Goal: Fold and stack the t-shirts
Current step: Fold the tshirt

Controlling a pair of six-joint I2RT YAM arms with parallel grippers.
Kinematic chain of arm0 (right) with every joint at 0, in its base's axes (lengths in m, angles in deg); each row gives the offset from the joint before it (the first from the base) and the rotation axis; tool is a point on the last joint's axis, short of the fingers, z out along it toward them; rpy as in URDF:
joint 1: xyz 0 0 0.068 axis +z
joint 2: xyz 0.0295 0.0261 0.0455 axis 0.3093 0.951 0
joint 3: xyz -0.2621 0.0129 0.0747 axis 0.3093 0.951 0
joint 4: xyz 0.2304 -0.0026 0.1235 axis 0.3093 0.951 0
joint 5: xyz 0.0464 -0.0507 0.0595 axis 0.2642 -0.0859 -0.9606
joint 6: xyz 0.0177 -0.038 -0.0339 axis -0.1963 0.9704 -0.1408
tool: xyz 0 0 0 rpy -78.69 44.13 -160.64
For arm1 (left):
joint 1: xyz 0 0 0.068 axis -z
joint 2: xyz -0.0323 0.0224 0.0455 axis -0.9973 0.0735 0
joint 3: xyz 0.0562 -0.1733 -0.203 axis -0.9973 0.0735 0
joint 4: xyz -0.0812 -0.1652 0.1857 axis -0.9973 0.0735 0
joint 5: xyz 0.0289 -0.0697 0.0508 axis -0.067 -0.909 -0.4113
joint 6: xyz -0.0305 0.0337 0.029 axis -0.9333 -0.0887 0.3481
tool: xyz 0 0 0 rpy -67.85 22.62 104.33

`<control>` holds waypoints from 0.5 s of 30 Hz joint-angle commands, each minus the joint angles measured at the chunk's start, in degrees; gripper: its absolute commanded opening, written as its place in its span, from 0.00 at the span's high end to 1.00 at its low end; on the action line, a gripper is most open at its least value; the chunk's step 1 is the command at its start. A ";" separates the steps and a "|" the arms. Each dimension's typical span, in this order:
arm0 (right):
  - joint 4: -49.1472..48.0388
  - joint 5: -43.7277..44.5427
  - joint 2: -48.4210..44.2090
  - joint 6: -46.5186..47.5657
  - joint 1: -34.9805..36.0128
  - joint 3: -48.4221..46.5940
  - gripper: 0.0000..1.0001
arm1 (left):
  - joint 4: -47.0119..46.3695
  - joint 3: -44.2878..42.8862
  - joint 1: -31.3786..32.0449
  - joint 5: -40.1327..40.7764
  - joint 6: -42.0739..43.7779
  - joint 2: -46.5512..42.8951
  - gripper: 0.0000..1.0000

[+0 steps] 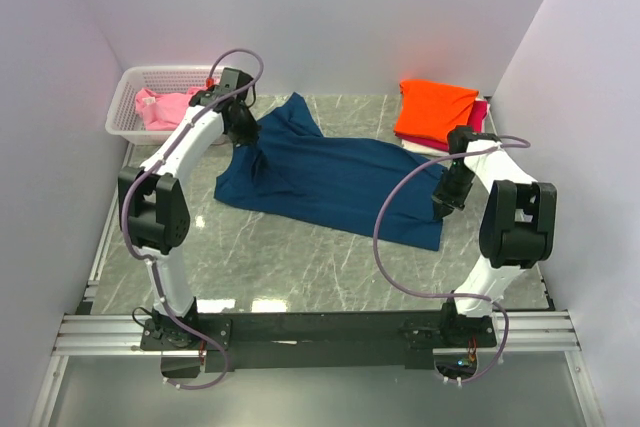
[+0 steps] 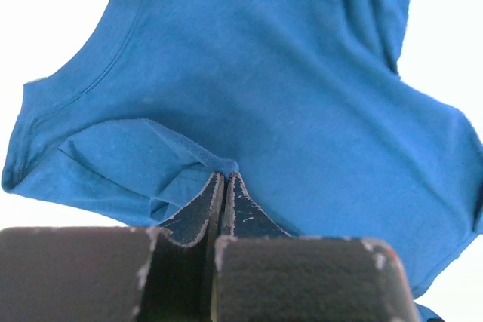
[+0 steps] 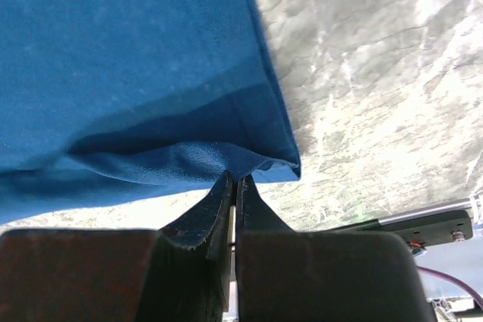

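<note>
A large dark navy t-shirt (image 1: 330,182) lies spread across the marble table, one end lifted at the left. My left gripper (image 1: 243,132) is shut on its cloth near a sleeve and the collar; in the left wrist view the closed tips (image 2: 225,177) pinch a fold of the blue shirt (image 2: 287,88). My right gripper (image 1: 447,199) is shut on the shirt's hem at its right edge; in the right wrist view the tips (image 3: 235,179) pinch the hem of the blue cloth (image 3: 136,73). A folded orange t-shirt (image 1: 436,107) lies on magenta (image 1: 478,113) and white ones at the back right.
A white lattice basket (image 1: 125,117) at the back left holds a pink t-shirt (image 1: 165,107). White walls close in the table at left, back and right. The marble tabletop (image 1: 300,257) shows in front of the shirt, also in the right wrist view (image 3: 377,96).
</note>
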 commanded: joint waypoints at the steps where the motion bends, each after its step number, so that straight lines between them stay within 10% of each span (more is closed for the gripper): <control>1: 0.31 1.41 -0.86 0.64 -1.21 -2.23 1.00 | -1.61 -5.06 -0.28 -1.12 1.85 1.07 1.00; 15: -0.30 1.41 0.89 1.16 -3.94 -4.87 1.00 | -5.73 -4.62 -2.56 -1.47 0.45 0.63 1.00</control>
